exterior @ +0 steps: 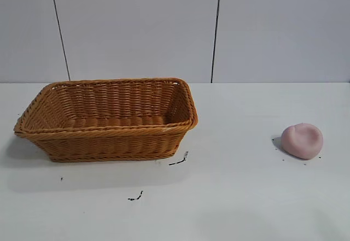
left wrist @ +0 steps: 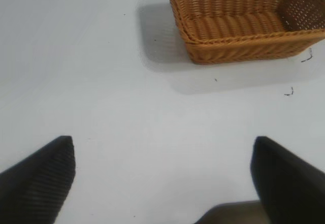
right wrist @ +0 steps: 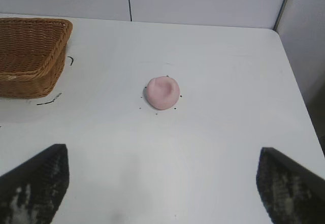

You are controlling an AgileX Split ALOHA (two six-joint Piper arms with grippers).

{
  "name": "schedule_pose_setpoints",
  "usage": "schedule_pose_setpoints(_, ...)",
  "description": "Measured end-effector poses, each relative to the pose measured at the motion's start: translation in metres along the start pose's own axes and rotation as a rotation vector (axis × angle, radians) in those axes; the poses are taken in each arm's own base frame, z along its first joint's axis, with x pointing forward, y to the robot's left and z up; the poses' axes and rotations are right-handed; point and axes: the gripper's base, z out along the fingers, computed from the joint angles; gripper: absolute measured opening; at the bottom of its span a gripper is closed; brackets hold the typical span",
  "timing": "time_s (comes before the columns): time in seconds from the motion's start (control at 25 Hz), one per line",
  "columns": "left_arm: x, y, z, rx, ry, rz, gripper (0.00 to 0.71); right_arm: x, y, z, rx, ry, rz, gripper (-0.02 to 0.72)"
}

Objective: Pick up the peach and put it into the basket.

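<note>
The pale pink peach (exterior: 302,140) lies on the white table at the right. It also shows in the right wrist view (right wrist: 162,92), well ahead of my right gripper (right wrist: 162,155), which is open and empty above bare table. The orange-brown wicker basket (exterior: 38,101) stands at the left, empty. It shows in the left wrist view (left wrist: 203,49) and partly in the right wrist view (right wrist: 56,56). My left gripper (left wrist: 163,145) is open and empty, some way from the basket. Neither arm shows in the exterior view.
Small black marks (exterior: 179,160) lie on the table in front of the basket, and another mark (exterior: 135,197) lies nearer the front. A grey panelled wall stands behind the table. The table's right edge (right wrist: 299,87) shows in the right wrist view.
</note>
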Motion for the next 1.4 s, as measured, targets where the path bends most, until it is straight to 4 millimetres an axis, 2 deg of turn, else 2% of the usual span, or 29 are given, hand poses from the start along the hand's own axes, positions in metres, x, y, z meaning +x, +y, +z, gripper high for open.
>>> schedule_pose_setpoints(0.4, 0.000, 0.000, 0.000, 0.000, 0.000, 0.000, 0.692, -0.003, 0.000, 0.002, -0.003, 0.029, 0.030, 0.689)
schedule_pose_setpoints(0.48, 0.000, 0.000, 0.000, 0.000, 0.000, 0.000, 0.692, -0.014, -0.001, 0.009, -0.007, 0.085, 0.043, 0.689)
schedule_pose_setpoints(0.6, 0.000, 0.000, 0.000, 0.000, 0.000, 0.000, 0.692, -0.041, -0.004, 0.030, -0.001, 0.188, 0.044, 0.689)
schedule_pose_setpoints(0.76, 0.000, 0.000, 0.000, 0.000, 0.000, 0.000, 0.692, -0.081, -0.012, 0.077, 0.024, 0.356, 0.019, 0.689)
schedule_pose_setpoints(0.88, 0.000, 0.000, 0.000, 0.000, 0.000, 0.000, 0.692, -0.106, -0.016, 0.123, 0.030, 0.472, 0.005, 0.689)
schedule_pose_setpoints(0.96, 0.000, 0.000, 0.000, 0.000, 0.000, 0.000, 0.692, -0.118, -0.018, 0.161, 0.026, 0.546, 0.000, 0.689)
schedule_pose_setpoints(1.16, 0.000, 0.000, 0.000, 0.000, 0.000, 0.000, 0.692, -0.129, -0.022, 0.252, 0.014, 0.702, -0.007, 0.689)
schedule_pose_setpoints(1.28, 0.000, 0.000, 0.000, 0.000, 0.000, 0.000, 0.692, -0.134, -0.021, 0.296, -0.008, 0.735, -0.045, 0.689)
schedule_pose_setpoints(1.4, 0.000, 0.000, 0.000, 0.000, 0.000, 0.000, 0.692, -0.134, -0.013, 0.330, -0.036, 0.748, -0.072, 0.689)
